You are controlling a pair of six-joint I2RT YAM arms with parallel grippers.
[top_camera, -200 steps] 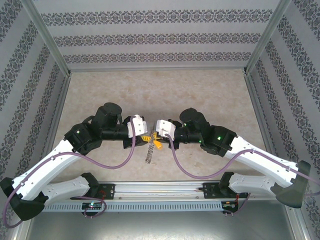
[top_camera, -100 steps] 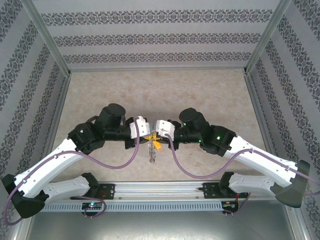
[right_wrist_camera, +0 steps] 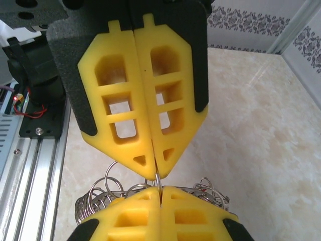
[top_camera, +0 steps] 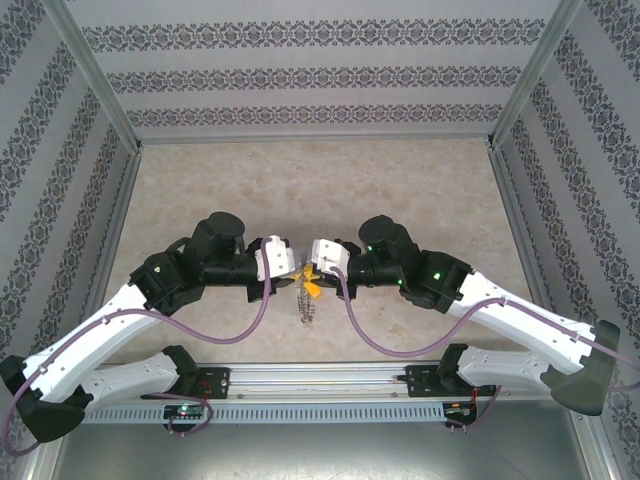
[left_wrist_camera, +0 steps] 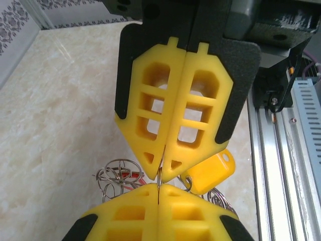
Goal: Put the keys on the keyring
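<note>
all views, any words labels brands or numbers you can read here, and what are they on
None readable.
yellow key: blank face, no print.
keyring: bare metal, no marking visible.
wall: ornament pattern, not letters.
small board on the front rail: too small to read.

Yellow lattice fingers (left_wrist_camera: 200,115) backed in black; yellow-orange key (left_wrist_camera: 213,172); silvery-grey keyring (right_wrist_camera: 113,183); cream marbled table (top_camera: 400,190); white walls (top_camera: 320,70) banded with dark floral stripes; purple cables (top_camera: 232,336); white-and-black arms (top_camera: 100,330)
</note>
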